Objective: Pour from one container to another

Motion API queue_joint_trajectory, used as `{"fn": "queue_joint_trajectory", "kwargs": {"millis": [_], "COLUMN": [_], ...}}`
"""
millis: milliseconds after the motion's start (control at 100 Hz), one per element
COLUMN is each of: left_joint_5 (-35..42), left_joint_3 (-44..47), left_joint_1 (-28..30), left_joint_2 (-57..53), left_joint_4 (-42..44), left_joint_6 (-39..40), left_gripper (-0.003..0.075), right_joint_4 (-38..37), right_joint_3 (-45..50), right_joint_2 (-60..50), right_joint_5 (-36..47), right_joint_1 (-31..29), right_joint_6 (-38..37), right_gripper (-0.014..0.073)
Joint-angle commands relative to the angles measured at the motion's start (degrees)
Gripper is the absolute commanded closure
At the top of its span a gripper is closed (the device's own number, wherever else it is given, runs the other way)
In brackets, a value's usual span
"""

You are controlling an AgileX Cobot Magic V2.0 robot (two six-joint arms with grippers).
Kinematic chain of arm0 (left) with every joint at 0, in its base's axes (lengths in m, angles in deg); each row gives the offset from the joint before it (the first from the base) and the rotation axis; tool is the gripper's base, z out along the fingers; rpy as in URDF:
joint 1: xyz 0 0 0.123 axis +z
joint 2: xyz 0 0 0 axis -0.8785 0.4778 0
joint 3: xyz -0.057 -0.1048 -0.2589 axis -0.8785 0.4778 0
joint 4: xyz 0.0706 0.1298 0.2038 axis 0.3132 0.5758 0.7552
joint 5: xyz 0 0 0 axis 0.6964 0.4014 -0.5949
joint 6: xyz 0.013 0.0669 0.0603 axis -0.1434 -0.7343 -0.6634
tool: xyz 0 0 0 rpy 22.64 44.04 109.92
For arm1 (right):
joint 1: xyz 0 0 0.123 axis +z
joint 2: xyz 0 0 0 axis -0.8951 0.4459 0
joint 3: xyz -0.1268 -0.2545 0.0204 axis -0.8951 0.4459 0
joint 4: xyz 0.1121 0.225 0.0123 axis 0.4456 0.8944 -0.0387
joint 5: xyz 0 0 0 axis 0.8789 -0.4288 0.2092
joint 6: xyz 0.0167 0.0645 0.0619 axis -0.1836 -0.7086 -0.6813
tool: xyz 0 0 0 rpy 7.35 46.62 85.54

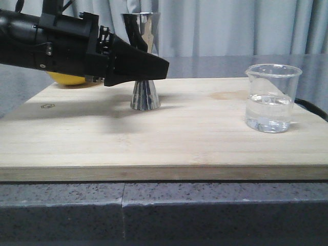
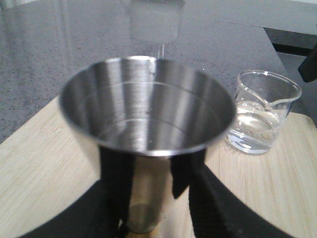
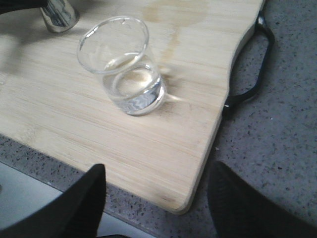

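Observation:
The steel jigger (image 1: pixel 145 95) stands upright on the wooden board (image 1: pixel 169 146), left of centre. My left gripper (image 1: pixel 156 69) reaches in from the left at the jigger's narrow waist and hides it. In the left wrist view the jigger's open cup (image 2: pixel 148 114) fills the frame, and the black fingers (image 2: pixel 116 173) press on both sides of its stem. The glass beaker (image 1: pixel 271 97), about half full of clear liquid, stands at the board's right; it shows too as the beaker (image 3: pixel 124 74). My right gripper (image 3: pixel 158 166) hangs open above the board's near right corner, short of the beaker.
A yellow object (image 1: pixel 72 79) lies behind the left arm at the board's back left. The board has a black loop handle (image 3: pixel 257 64) on its right end and rests on a grey speckled counter (image 1: pixel 154 205). Pale curtains hang behind.

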Motion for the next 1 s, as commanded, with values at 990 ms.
{"fn": "queue_joint_trajectory", "kwargs": {"millis": [990], "left_joint_5": [-8.17], "left_joint_3": [-1.68], "left_joint_1": [0.38], "left_joint_2": [-10.01], "left_joint_4": [-4.21], "left_joint_6": [1.4], "left_gripper": [0.0739], "right_joint_4": [21.12], "right_joint_3": [3.19], "right_joint_2": [1.61], "right_joint_5": [7.3], "right_joint_1": [-0.38], "right_joint_6": [29.13], "right_gripper": [0.0186]}}
